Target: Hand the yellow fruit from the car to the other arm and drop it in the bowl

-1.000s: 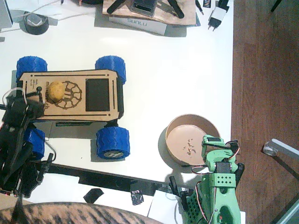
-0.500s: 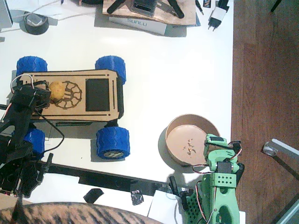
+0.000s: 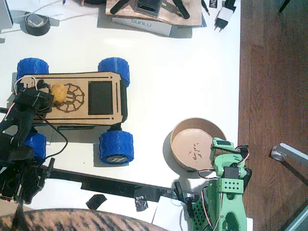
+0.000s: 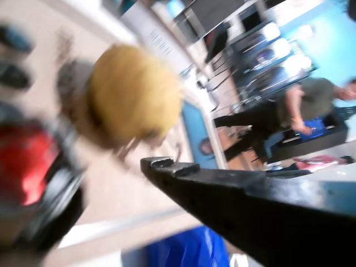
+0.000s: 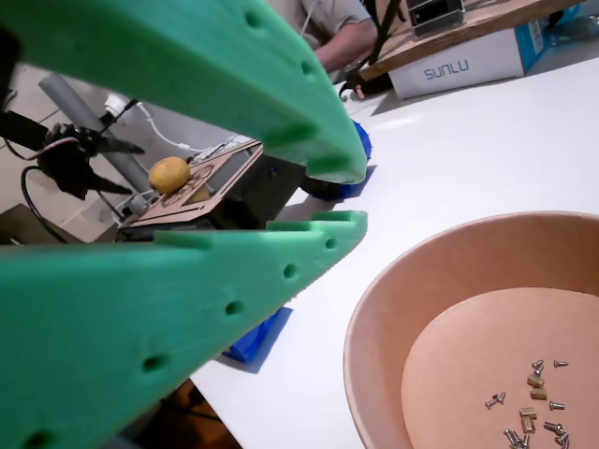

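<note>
The yellow fruit (image 3: pixel 58 93) lies on the car's (image 3: pixel 101 98) plywood top, on the engraved emblem. My left gripper (image 3: pixel 44 93), black, is open just left of the fruit, its fingers spread towards it. In a wrist view the fruit (image 4: pixel 133 94) looms blurred beyond one black finger (image 4: pixel 233 194). My right gripper (image 3: pixel 222 147), on the green other arm, hangs open and empty over the near rim of the bowl (image 3: pixel 197 121). In a wrist view its green fingers (image 5: pixel 234 271) frame the bowl's rim (image 5: pixel 374 318), the car and the distant fruit (image 5: pixel 169 174).
A tape roll (image 3: pixel 34 23), a SUNLU box (image 3: pixel 142 23) and a white plug (image 3: pixel 222 17) line the far edge. The table ends at the right edge (image 3: pixel 239 96) beside the bowl. Small screws (image 5: pixel 529 402) lie in the bowl. A person (image 4: pixel 295 105) stands in the background.
My left arm has brought its gripper a little closer to the fruit. The green gripper shifted slightly over the bowl's rim. Fruit and car have not moved.
</note>
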Controlling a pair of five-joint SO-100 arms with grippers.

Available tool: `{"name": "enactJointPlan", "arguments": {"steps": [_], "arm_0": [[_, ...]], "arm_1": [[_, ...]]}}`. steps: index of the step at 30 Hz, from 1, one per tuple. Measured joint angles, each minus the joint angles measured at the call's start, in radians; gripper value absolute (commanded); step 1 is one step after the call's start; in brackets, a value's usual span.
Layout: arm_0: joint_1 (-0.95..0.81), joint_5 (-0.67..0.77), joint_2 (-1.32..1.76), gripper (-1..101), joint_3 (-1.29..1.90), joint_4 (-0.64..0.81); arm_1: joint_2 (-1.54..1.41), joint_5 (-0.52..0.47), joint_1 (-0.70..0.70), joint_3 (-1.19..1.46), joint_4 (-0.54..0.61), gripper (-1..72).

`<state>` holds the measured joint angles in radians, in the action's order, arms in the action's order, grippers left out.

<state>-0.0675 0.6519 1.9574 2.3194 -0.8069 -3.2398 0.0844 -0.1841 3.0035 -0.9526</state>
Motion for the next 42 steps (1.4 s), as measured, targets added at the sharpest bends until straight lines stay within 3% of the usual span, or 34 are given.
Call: {"name": "enactJointPlan", "arguments": {"steps": [9,25,35,42], "arm_0": [[0.0,0.0,-0.025,50,-0.003,0.038],[-0.078,0.0,-0.1,49,-0.012,0.181],[-0.181,0.0,-0.402,50,-0.359,0.057],[-0.186,0.0,-0.417,50,-0.397,0.025]], "arm_1": [[0.0,0.002,0.009,-0.028,-0.012,0.1],[0.0,0.002,0.009,-0.031,-0.017,0.1],[0.0,0.002,0.011,-0.031,-0.017,0.1],[0.0,0.002,0.011,-0.031,-0.017,0.1]]}}
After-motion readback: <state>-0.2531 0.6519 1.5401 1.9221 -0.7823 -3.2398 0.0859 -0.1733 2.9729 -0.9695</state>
